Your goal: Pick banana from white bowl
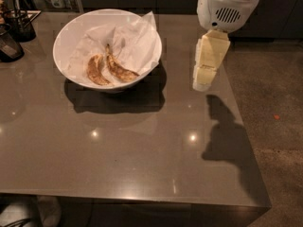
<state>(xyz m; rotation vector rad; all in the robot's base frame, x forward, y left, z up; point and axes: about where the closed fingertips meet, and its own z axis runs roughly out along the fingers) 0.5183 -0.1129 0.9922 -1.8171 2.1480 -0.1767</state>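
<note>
The white bowl (71, 32) stands on the far left part of the brown table, lined with crumpled white paper (137, 41). Two spotted bananas lie in it. The banana (119, 69) is the longer one on the right, its thin dark stem pointing away from me. A shorter, more curled banana (94, 71) lies just left of it. My gripper (202, 83), cream-coloured, hangs pointing down above the table's right side. It is to the right of the bowl, apart from it and holding nothing.
Dark containers (10, 45) and a holder (21, 22) stand at the table's far left edge. The table's right edge (246, 136) drops to a speckled floor (279, 93). The gripper's shadow falls on the right front of the table.
</note>
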